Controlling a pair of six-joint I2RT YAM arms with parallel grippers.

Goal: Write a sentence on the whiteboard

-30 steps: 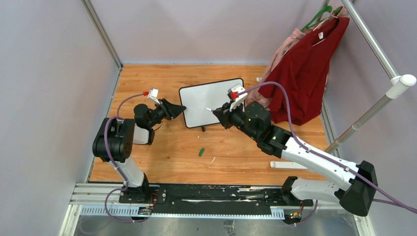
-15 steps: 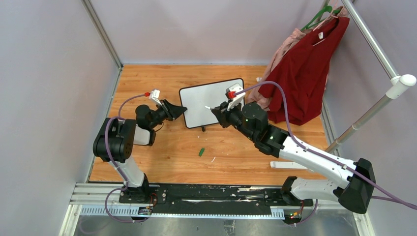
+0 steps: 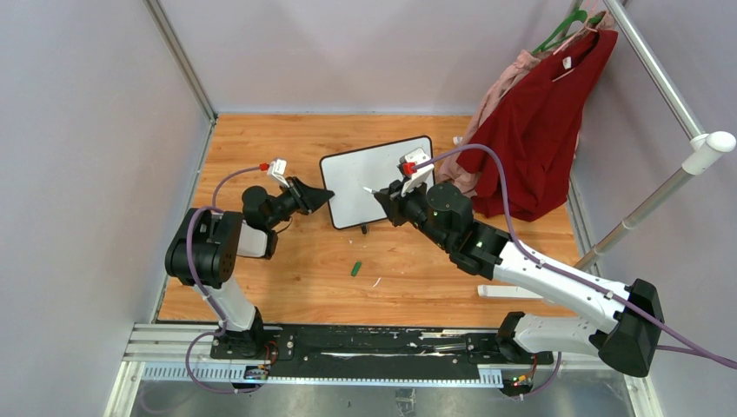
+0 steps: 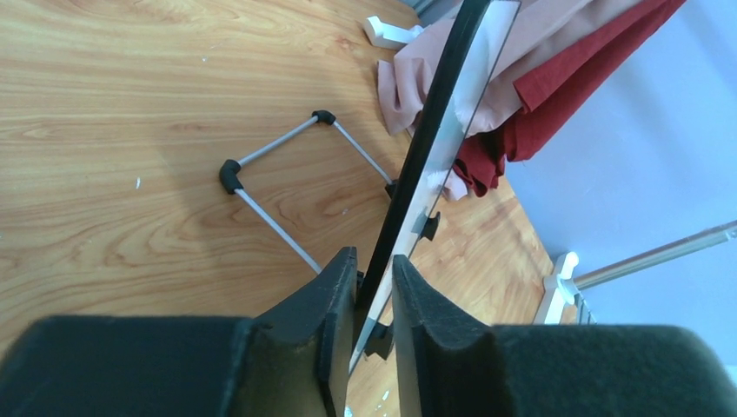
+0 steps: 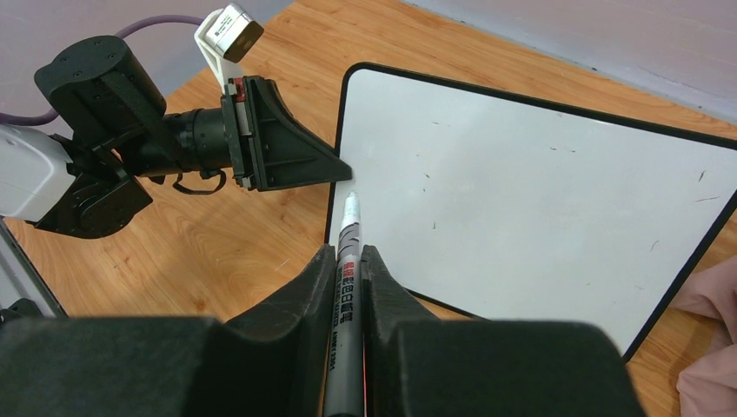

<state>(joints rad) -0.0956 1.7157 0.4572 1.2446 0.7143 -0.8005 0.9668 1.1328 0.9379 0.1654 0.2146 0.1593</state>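
The whiteboard (image 3: 378,178) stands tilted on the wooden table, white inside a thin black frame. Its face (image 5: 539,191) carries only a few small specks; the sentence does not show on it. My left gripper (image 3: 328,198) is at the board's left edge. In the left wrist view the pads (image 4: 335,287) pinch that edge (image 4: 434,139) between them. My right gripper (image 5: 348,252) is shut on a grey marker (image 5: 350,226). The marker's tip points at the board's left part, well above the surface. From above, the right gripper (image 3: 382,196) hovers over the board's lower middle.
A green cap (image 3: 355,268) lies on the table in front of the board. Red and pink garments (image 3: 539,130) hang from a metal rack (image 3: 660,78) at the right, touching the table by the board. A wire stand (image 4: 278,174) props the board from behind. A white foot (image 3: 508,292) of the rack lies front right.
My left gripper has narrowed onto the board's left edge, and the board has shifted slightly right. The right gripper with the marker moved a little left over the board, then held still.
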